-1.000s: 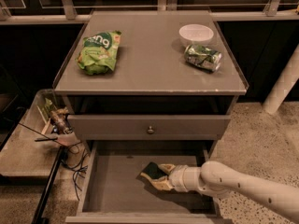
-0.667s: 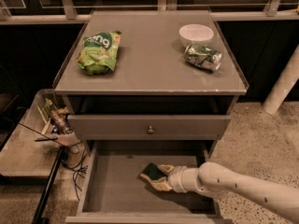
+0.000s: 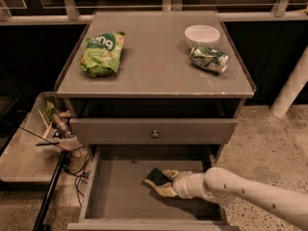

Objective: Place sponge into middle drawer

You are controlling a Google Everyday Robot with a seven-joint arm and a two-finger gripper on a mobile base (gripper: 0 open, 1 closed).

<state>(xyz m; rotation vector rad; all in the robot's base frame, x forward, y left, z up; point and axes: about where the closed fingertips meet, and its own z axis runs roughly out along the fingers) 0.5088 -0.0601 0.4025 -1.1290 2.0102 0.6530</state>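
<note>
The sponge (image 3: 154, 176), dark green on top with pale foam below, lies low over the floor of the open middle drawer (image 3: 120, 194), right of its centre. My gripper (image 3: 164, 183) reaches into the drawer from the right on a white arm (image 3: 231, 189). Its pale fingers (image 3: 169, 174) are opening around the sponge's right end. I cannot tell whether the sponge touches the floor or hangs just above it.
On the cabinet top lie a light-green snack bag (image 3: 101, 52), a white bowl (image 3: 202, 34) and a crushed green can (image 3: 208, 59). The knobbed upper drawer front (image 3: 154, 134) is shut above my arm. A cluttered low shelf (image 3: 55, 124) and cables (image 3: 77, 165) are at left, a white post (image 3: 291, 88) at right.
Almost nothing: the gripper and the sponge stay at the same spot in the drawer, shifted only very slightly.
</note>
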